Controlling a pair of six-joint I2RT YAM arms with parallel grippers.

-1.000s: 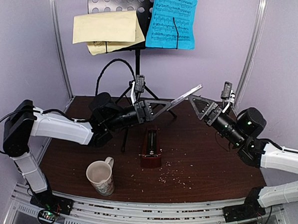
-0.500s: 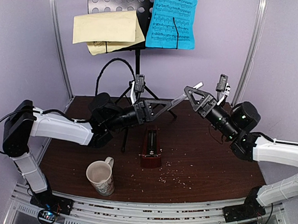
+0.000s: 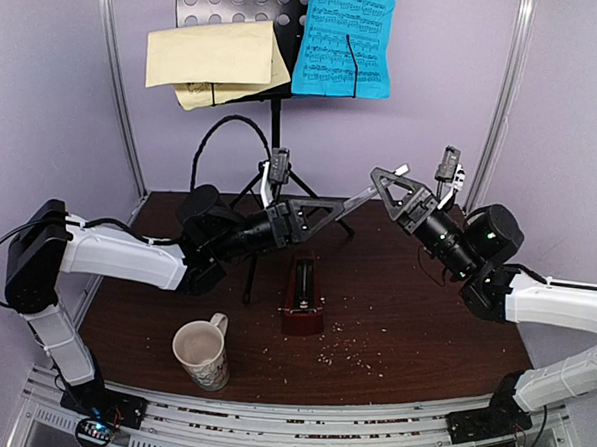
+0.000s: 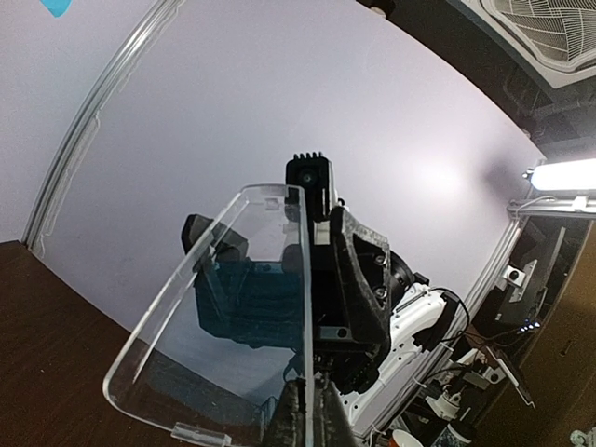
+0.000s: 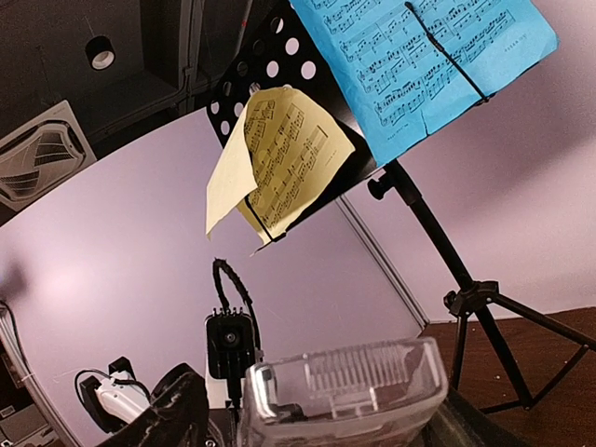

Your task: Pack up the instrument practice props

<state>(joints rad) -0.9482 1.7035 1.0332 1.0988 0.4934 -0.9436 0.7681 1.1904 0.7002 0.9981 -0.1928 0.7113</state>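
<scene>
Early stage, by the look of it: nothing is seen packed yet. The clear cover (image 3: 365,194) is held in mid-air btwn the two arms, well above the table (image 3: 424,320). It's pinched at its near end by the L gripper (image 3: 324,211), whose jaws are seen clamped narrow on the plastic edge in the L wrist view. The cover's far end is met by the R gripper (image 3: 386,180). Its jaws are set astride that end, but whether they're pressed on the plastic or standing off can't be told. A hand-over or two-arm hold is suggested, no more.

The metronome (image 3: 301,302) is left standing bare on the table, below the cover & apart from it, so the cover is not yet fitted. The music stand (image 3: 240,0) is upright at the back on its tripod, w/ the blue sheet (image 3: 343,41) and pale yellow sheet (image 3: 212,59) held on its desk; neither is taken down. The mug (image 3: 202,354) is parked front L, untouched.

Left to do, as judged: cover onto metronome, sheets off, stand folded.
</scene>
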